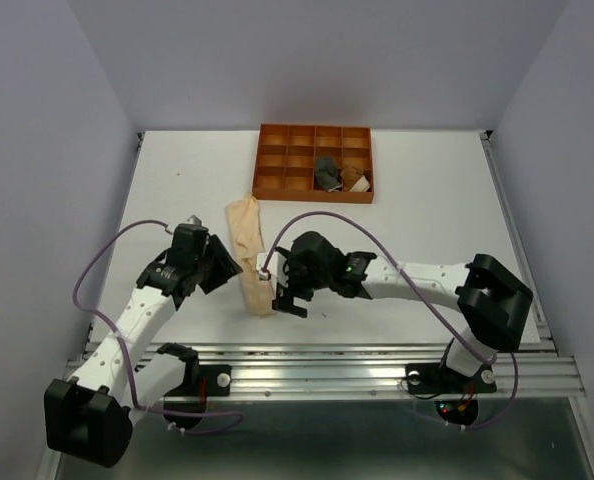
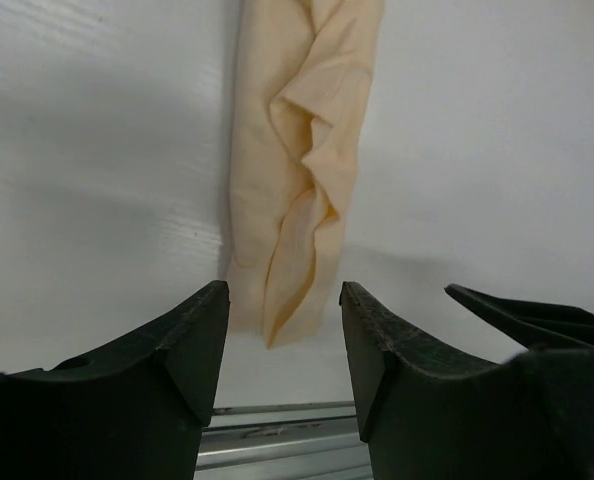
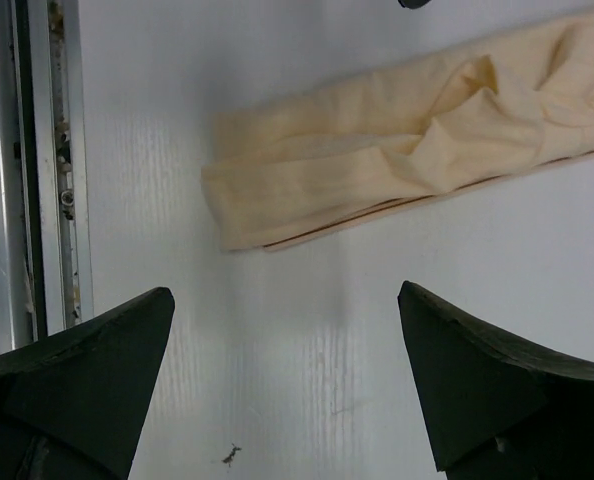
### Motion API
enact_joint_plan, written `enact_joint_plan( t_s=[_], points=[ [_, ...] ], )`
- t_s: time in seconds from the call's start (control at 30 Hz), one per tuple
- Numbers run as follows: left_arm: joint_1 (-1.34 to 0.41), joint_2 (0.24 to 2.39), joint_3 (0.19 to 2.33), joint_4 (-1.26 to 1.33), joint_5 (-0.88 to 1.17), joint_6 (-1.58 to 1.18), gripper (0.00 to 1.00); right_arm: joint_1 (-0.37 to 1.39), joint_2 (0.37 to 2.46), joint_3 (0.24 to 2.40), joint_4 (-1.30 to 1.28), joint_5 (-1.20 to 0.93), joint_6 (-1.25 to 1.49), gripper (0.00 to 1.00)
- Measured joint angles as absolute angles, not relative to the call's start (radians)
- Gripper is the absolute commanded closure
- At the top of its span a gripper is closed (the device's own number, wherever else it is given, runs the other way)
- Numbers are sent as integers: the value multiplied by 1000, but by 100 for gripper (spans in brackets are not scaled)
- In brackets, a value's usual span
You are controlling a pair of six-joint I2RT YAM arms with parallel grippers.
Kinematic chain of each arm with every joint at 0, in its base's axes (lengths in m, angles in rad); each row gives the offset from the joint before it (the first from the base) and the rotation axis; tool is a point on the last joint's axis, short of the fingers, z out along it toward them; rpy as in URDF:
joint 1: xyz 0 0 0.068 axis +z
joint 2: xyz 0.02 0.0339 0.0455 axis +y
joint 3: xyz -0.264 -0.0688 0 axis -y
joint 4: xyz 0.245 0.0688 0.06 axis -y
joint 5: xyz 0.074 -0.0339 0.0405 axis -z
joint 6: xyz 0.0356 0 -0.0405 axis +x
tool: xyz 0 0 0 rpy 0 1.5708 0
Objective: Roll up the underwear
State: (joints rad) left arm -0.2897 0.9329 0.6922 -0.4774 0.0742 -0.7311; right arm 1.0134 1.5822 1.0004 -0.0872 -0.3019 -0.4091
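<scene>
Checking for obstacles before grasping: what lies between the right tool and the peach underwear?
Nothing: in the right wrist view, only bare white table separates the open right tool from the near end of the peach underwear.

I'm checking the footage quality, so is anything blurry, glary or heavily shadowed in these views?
Top view: even light, no glare, but what sits in the tray is too small to read. Left wrist view: peach underwear sharp, soft shadows on the table beside it, left claw dark. Right wrist view: fabric crisp, right claw almost a silhouette.
</scene>
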Motion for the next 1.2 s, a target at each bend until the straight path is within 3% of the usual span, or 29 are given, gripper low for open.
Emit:
enact_joint_plan(
  t_s=[0.37, 0.7, 0.77, 0.87, 0.9, 1.0, 1.07, 1.2],
  points=[
    [-293, 894, 619, -550, 145, -810, 43, 1113, 1807, 1118, -151, -332, -532, 0],
    [-293, 922, 612, -556, 181, -809, 44, 1113, 1888, 1155, -150, -365, -582, 9],
    [-293, 927, 608, -560, 182, -809, 44, 1113, 1896, 1155, -150, -363, -587, 14],
    [-293, 930, 604, -565, 183, -809, 44, 1113, 1898, 1156, -150, -359, -591, 30],
    [-293, 932, 604, -569, 184, -809, 44, 1113, 1901, 1157, -150, -359, -590, 40],
    [-293, 935, 604, -574, 183, -805, 44, 1113, 1914, 1168, -149, -360, -592, 56],
    [-292, 939, 604, -572, 178, -804, 44, 1113, 1924, 1179, -146, -360, -602, 72],
    [-290, 955, 604, -568, 171, -802, 45, 1113, 1927, 1185, -141, -360, -606, 90]
  ],
)
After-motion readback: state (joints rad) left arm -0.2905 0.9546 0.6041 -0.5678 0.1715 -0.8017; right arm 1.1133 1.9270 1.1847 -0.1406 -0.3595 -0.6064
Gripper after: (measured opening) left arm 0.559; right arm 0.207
